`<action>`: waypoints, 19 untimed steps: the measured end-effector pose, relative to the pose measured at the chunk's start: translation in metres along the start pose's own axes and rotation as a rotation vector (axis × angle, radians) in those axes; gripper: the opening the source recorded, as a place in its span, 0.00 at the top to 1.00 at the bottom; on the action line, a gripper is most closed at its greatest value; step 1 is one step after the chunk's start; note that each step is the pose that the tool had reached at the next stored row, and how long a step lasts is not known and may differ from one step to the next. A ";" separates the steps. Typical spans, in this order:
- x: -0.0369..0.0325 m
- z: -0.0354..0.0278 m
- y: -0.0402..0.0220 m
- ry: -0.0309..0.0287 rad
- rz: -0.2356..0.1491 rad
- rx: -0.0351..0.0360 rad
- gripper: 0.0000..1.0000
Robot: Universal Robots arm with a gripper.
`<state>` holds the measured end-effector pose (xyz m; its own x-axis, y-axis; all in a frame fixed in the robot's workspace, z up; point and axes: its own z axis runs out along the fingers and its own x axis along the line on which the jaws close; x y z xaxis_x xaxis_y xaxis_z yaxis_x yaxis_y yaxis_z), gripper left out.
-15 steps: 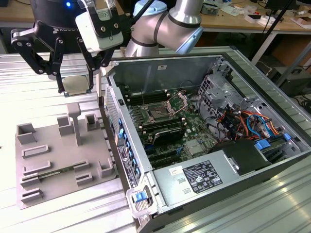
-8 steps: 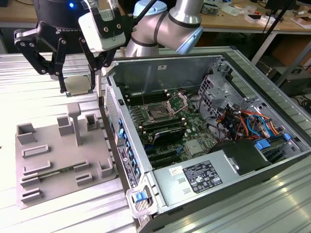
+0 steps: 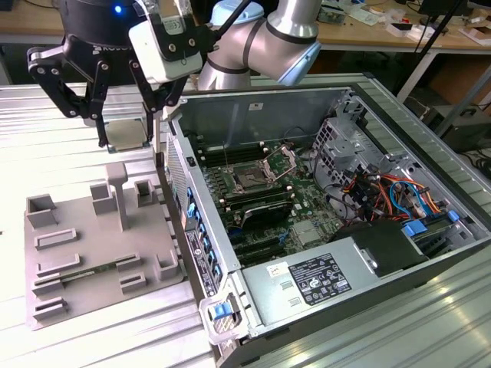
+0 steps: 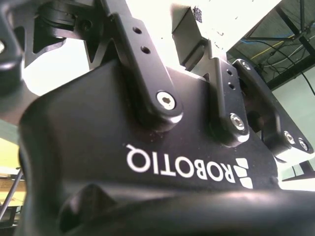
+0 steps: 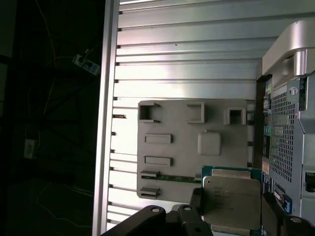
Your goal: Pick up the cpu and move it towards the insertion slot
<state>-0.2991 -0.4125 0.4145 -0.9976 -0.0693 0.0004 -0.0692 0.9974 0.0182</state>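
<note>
Closest to the lens in the first wrist view, the cpu (image 5: 231,199) hangs flat with its silvery top facing up. It is pinched by two opposite edges between black jaws closed snugly on it. Such an edge grip likely keeps the underside untouched and the plate level. In the exterior view it hovers raised clear of the grey fixture (image 3: 100,253), which lies on the ridged metal desk (image 3: 61,100) just outside the open computer case (image 3: 253,103). The insertion slot (image 3: 250,181) sits on the green board inside, its metal frame (image 3: 280,162) tipped up, seemingly so the socket is free to receive a chip. Cpu and slot are well apart, with the case wall between them.
</note>
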 end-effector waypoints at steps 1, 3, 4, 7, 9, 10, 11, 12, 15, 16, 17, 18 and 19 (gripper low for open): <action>-0.0004 0.0001 0.0000 0.0000 0.000 0.0000 0.47; -0.0012 0.0003 -0.0001 0.0000 0.000 0.0000 0.47; -0.0020 0.0004 -0.0002 0.0000 0.000 0.0000 0.47; -0.0035 0.0007 -0.0002 0.0000 0.000 0.0000 0.47; -0.0042 0.0009 -0.0003 0.0000 0.000 0.0000 0.47; -0.0047 0.0010 -0.0003 0.0000 0.000 0.0000 0.47; -0.0053 0.0011 -0.0004 0.0000 0.000 0.0000 0.47; -0.0059 0.0012 -0.0004 0.0000 0.000 0.0000 0.47; -0.0070 0.0014 -0.0005 -0.0001 0.000 0.0000 0.47; -0.0074 0.0015 -0.0005 0.0000 0.000 0.0000 0.47; -0.0079 0.0016 -0.0006 0.0000 0.000 0.0000 0.47; -0.0082 0.0017 -0.0006 0.0000 0.000 0.0000 0.47; -0.0085 0.0018 -0.0006 0.0000 0.000 0.0000 0.47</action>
<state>-0.2906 -0.4125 0.4127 -0.9976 -0.0693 0.0004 -0.0693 0.9974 0.0182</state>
